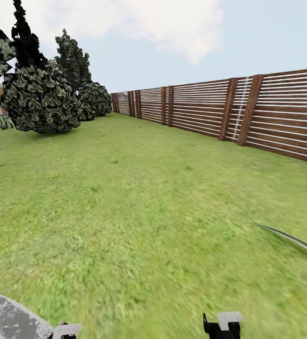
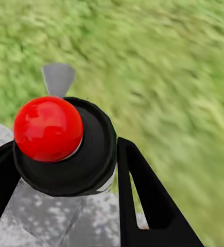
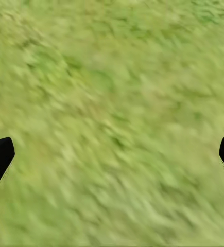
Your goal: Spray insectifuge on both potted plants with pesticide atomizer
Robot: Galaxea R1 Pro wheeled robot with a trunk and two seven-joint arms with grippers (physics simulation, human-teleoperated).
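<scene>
Green lawn lies under the spread right end effector; left end effector state unclear.

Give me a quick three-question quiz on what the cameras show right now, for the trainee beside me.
1. True or false: the right hand is open, with nothing held between its fingers.
2. Multiple choice: what runs along the right side of the lawn in the head view? A) a wooden slat fence B) a brick wall C) a row of chairs
3. Fill in: the black round object between the fingers of the left hand is topped by a ____ ball.
Key: 1 true; 2 A; 3 red.
</scene>
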